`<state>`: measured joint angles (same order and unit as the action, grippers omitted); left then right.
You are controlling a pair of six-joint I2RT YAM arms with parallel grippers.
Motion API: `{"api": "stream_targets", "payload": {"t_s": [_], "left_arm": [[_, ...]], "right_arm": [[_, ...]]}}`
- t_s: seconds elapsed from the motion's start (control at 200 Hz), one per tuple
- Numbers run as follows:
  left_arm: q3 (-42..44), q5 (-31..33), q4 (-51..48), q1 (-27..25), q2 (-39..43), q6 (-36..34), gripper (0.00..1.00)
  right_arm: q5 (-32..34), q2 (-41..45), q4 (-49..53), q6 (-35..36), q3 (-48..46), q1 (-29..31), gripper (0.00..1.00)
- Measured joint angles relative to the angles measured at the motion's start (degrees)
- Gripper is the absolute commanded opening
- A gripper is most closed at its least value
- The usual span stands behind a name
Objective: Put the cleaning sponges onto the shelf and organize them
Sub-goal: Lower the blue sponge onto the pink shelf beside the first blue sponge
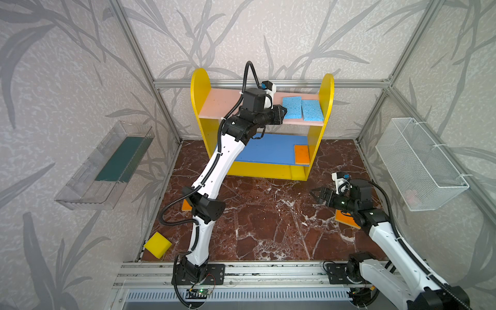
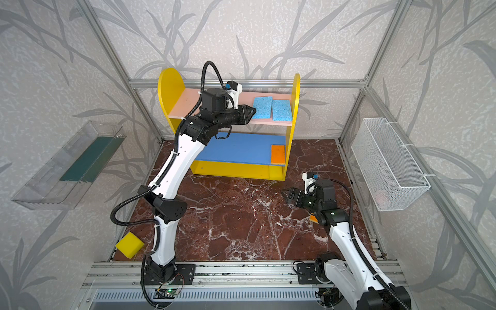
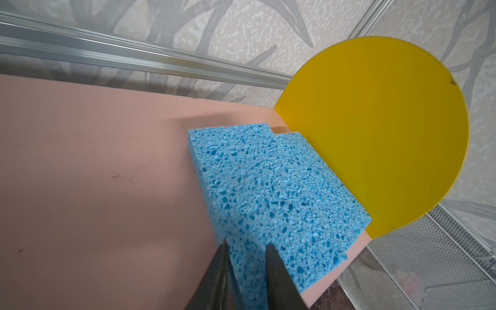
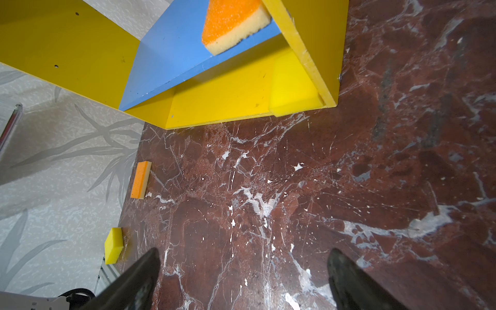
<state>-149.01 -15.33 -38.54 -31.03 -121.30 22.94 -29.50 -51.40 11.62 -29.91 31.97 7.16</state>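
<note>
Two light blue sponges [image 1: 292, 107] [image 1: 311, 110] lie side by side at the right end of the shelf's [image 1: 198, 88] pink upper board. My left gripper [image 1: 283, 111] [image 3: 245, 243] is at the near corner of the left one [image 3: 255, 188], its jaws narrow with foam between them. An orange sponge [image 1: 302, 154] lies on the blue board and a yellow sponge [image 4: 292, 88] on the base. On the floor lie a yellow sponge [image 1: 157, 244] and two orange ones [image 4: 141, 179] [image 1: 346, 218]. My right gripper [image 1: 318, 194] [image 4: 243, 255] hangs open and empty over the floor.
A clear plastic tray [image 1: 107, 166] hangs on the left wall and a white wire basket [image 1: 421, 163] on the right wall. The left arm reaches across the front of the shelf. The marble floor [image 1: 268, 220] lies between the arms.
</note>
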Motion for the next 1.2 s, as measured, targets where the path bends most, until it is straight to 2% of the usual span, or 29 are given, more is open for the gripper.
{"api": "stream_targets", "payload": {"t_s": [0.3,0.54,0.9,1.204], "left_arm": [[0.24,0.24,0.02,0.0,0.0,1.11,0.0],[1.75,1.25,1.16,-0.02,0.37,1.81,0.0],[13.49,6.97,8.57,-0.5,6.54,4.2,0.0],[12.74,8.02,7.32,-0.48,6.73,4.96,0.0]], "right_arm": [[0.02,0.0,0.0,-0.02,0.0,0.0,0.95],[0.04,0.0,0.0,-0.02,0.0,0.0,0.95],[0.09,0.33,-0.02,0.0,-0.13,0.0,0.95],[0.5,0.48,0.02,0.0,-0.66,0.0,0.95]]}}
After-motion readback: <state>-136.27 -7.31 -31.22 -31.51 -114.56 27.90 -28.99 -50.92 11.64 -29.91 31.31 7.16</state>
